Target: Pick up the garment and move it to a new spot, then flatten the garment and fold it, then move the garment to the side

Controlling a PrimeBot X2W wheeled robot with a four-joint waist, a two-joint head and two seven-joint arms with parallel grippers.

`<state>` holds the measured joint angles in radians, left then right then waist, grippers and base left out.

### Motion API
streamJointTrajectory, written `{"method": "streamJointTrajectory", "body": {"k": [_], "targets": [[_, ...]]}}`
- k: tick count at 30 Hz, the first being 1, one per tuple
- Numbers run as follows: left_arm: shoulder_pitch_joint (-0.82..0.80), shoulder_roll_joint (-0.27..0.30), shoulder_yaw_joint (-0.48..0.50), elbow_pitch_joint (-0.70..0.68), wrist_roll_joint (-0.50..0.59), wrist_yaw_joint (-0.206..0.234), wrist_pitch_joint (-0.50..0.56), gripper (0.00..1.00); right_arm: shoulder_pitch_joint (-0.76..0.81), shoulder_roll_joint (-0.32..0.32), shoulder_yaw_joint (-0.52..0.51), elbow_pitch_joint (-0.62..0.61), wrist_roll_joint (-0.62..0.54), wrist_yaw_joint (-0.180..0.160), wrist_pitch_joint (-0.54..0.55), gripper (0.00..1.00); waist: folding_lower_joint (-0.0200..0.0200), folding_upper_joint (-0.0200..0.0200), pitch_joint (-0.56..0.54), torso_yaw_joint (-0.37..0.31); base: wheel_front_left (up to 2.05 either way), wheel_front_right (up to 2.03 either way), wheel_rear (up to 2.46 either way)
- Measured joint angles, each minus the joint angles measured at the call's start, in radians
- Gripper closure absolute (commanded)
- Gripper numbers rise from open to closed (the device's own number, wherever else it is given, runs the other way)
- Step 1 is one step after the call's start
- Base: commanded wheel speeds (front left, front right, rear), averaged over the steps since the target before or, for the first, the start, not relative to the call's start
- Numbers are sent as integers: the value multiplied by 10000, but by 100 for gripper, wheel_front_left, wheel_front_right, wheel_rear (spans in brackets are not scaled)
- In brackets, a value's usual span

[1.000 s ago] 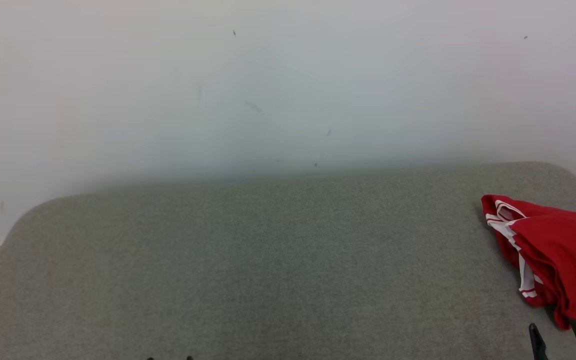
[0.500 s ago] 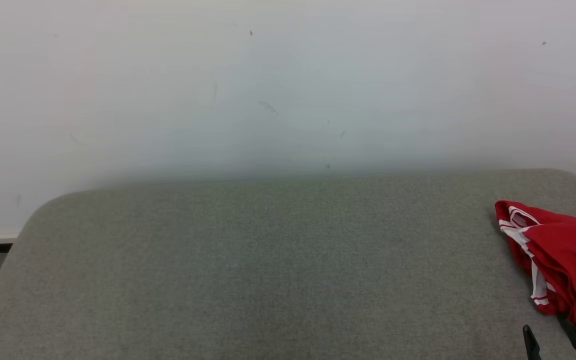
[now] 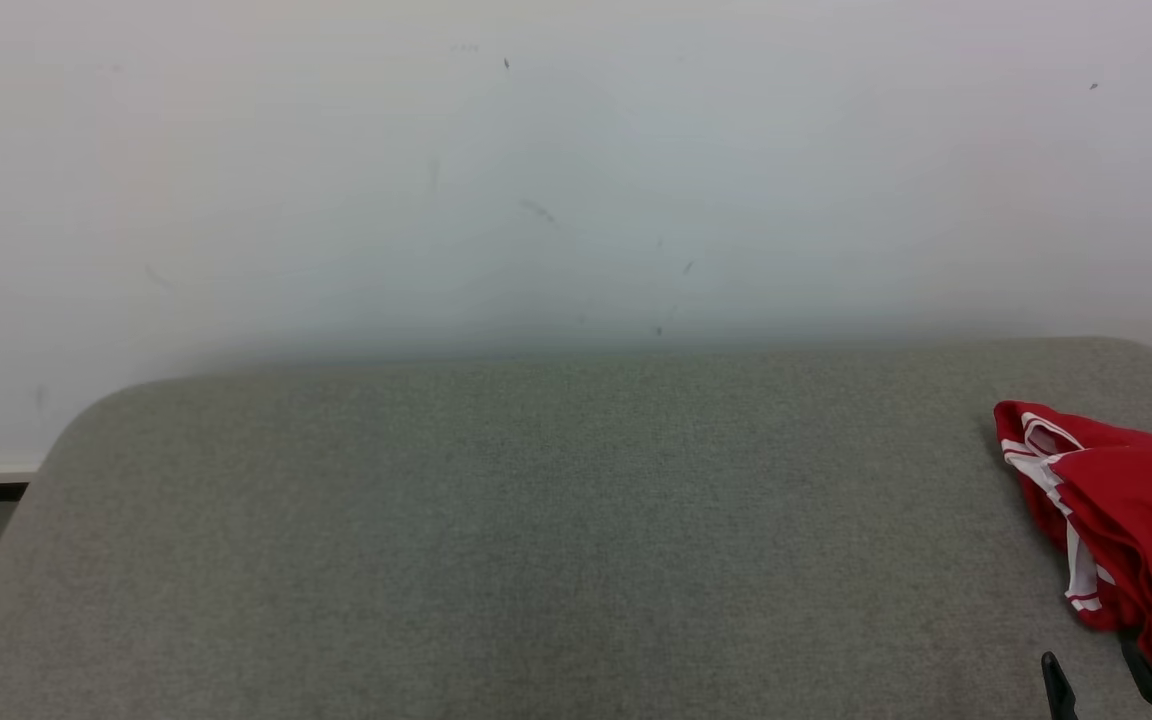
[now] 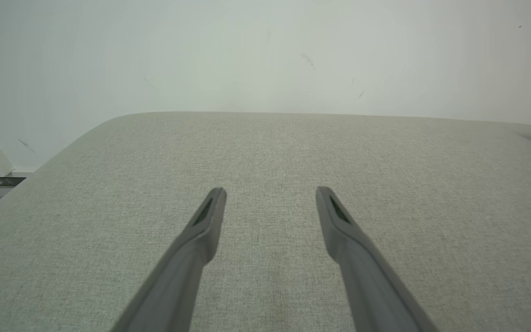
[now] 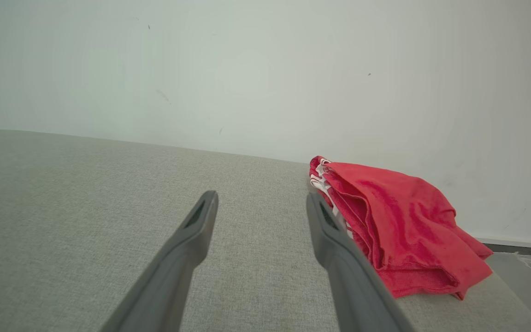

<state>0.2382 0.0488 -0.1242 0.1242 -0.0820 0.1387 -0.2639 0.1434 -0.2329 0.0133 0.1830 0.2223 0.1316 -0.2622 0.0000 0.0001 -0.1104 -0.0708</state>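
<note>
Garment [image 5: 399,221], red with white trim, lies bunched on the grey cushion [image 3: 536,520], just ahead and right of the right gripper [image 5: 262,197]. Its fingers are spread with nothing between them; the outer finger is beside the cloth's near edge, contact unclear. Left gripper [image 4: 271,190] likewise spread and empty, garment well off to its right. White wall [image 3: 576,180] behind.

Red garment [image 3: 1136,510], far right, on grey surface [image 3: 536,550]

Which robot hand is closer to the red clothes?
Right. The right gripper is close beside the red garment; the left gripper is far away, with the garment off to its right.
</note>
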Motion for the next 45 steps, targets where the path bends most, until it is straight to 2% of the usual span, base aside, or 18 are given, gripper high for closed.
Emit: {"method": "streamJointTrajectory", "body": {"k": [40,41,45], "targets": [[106,0,35,-351,-176,382,0,0,0,313,-201,165,309,0,-2,0,0,0,-10,52,0,0,0],[106,-6,27,-309,-174,380,0,100,14,336,-194,205,307,0,0,100,-1,-1,-10,52,0,0,0],[182,-31,-58,21,-174,380,2,100,117,556,-132,543,303,2,56,100,0,-1,-8,53,0,0,0]]}}
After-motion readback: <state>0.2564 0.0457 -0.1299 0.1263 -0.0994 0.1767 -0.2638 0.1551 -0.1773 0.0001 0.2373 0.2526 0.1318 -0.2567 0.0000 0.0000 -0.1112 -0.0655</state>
